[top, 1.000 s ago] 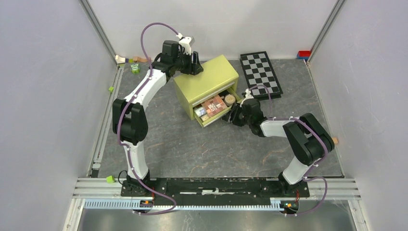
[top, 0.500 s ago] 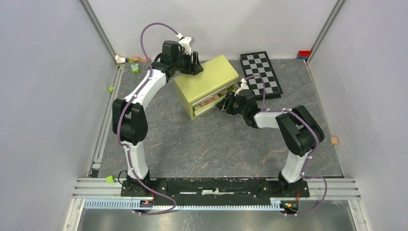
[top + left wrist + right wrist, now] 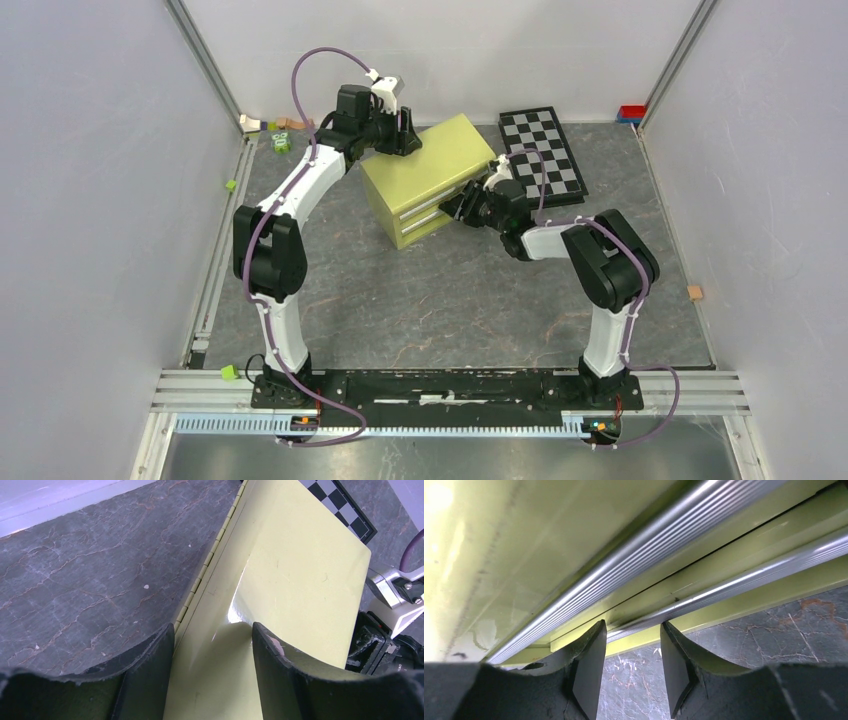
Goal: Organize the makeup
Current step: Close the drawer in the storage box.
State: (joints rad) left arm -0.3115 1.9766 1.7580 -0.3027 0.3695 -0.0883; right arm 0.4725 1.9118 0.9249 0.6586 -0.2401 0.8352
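Observation:
The makeup is hidden; none of it shows in any view. A yellow-green drawer box [image 3: 430, 165] stands mid-table with both drawers pushed in. My left gripper [image 3: 410, 135] is open at the box's back top edge. In the left wrist view its jaws [image 3: 212, 630] straddle that edge of the box lid [image 3: 290, 565], beside the hinge. My right gripper [image 3: 458, 212] is open at the box's front. Its fingertips [image 3: 633, 627] sit against the lower drawer's silver handle [image 3: 724, 587], which runs across between them.
A black-and-white checkerboard [image 3: 543, 153] lies right of the box, behind my right arm. Small toy blocks [image 3: 275, 127] sit at the back left corner, a red and blue one [image 3: 631, 113] at the back right, a tan one [image 3: 694, 292] by the right wall.
My right gripper moved forward and left against the lower drawer, which slid from open to closed, hiding the makeup inside. The left arm has stayed in place.

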